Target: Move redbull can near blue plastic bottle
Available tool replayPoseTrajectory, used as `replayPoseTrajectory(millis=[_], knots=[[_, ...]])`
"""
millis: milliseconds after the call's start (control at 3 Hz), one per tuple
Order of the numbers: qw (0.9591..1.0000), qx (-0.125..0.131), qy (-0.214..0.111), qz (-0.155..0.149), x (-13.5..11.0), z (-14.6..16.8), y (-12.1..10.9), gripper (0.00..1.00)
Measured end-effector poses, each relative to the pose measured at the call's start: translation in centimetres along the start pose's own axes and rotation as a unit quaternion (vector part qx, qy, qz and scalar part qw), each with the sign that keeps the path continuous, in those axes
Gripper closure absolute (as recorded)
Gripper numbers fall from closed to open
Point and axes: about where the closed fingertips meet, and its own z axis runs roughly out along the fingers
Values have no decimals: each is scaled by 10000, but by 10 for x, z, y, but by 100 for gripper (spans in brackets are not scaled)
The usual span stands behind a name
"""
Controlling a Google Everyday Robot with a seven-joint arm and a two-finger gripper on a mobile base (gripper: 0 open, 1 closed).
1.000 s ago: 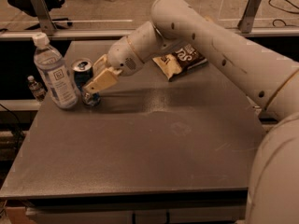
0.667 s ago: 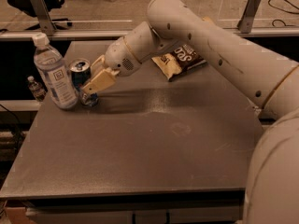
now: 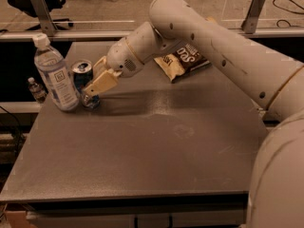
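Note:
The redbull can (image 3: pixel 81 74) stands upright at the table's left side, right beside the blue plastic bottle (image 3: pixel 56 77), almost touching it. The bottle is tall and clear, with a white cap and a pale label. My gripper (image 3: pixel 96 85) reaches in from the right and is opening at the can, one tan finger (image 3: pixel 100 82) lying across its right front. The can's lower part shows beneath that finger, on or just above the table.
A dark chip bag (image 3: pixel 183 61) lies at the table's back middle. A tiny dark-capped bottle (image 3: pixel 36 90) stands off the table's left edge. The grey table (image 3: pixel 156 151) stretches toward me. My white arm (image 3: pixel 228 56) spans the right side.
Almost nothing differs; the gripper and the can stay beside the bottle, shifted at most slightly to the left.

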Motion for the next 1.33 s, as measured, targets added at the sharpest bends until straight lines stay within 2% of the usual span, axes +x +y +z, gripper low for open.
replayPoseTrajectory(millis=[667,1000,1333], knots=[[10000,-23,0,-5,-1,2,1,14],[10000,-44,0,-11,-1,4,1,0],[10000,-45,0,-11,-1,5,1,0]])
